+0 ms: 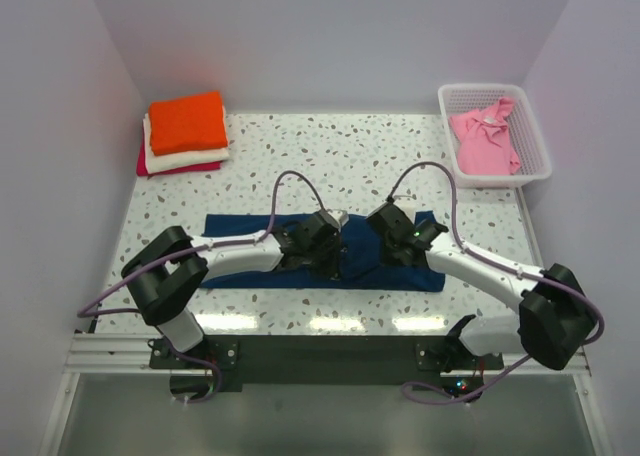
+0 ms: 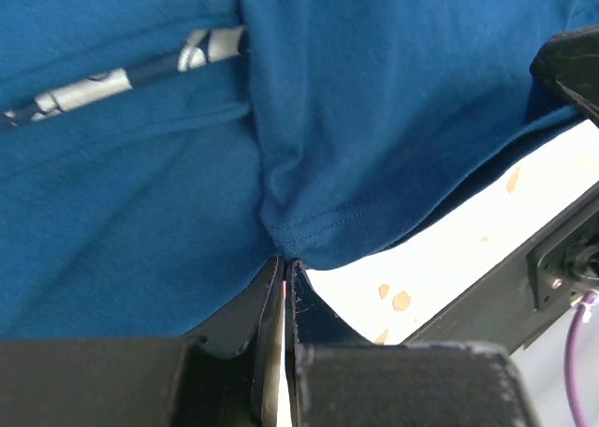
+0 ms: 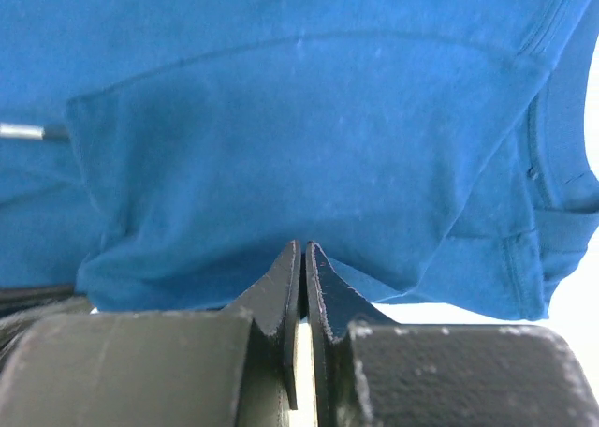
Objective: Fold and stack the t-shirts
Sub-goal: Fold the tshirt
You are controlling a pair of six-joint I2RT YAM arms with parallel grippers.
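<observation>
So the navy tee (image 1: pixel 235 231) was found spread across the lower middle of the top view, lying flat on the speckled table (image 1: pixel 330 146) as a wide band, with both arms reaching in over its centre. In the left wrist view the left gripper (image 2: pixel 286 263) was seen at the bottom centre with its jaws pressed together, and a bunched bit of the tee's hem was pinched right at the tips. Cloth filled most of that frame, the white graphic (image 2: pixel 94 85) showed as a streak at the upper left, and bare table was visible at the lower right. Same deal on the other side: the right gripper (image 3: pixel 302 247) was seen at the bottom centre of its own view, jaws squeezed together on a folded edge of the tee, which sagged down to meet them. A stitched seam was visible at the right of that frame. Up in the upper left of the top view, the orange tee (image 1: pixel 188 121) was stacked on the cream tee (image 1: pixel 185 158), with the magenta tee (image 1: pixel 143 162) peeking out underneath. At the upper right, the pink tee (image 1: pixel 485 141) was crumpled inside the basket (image 1: pixel 500 94), well apart from the grippers.
</observation>
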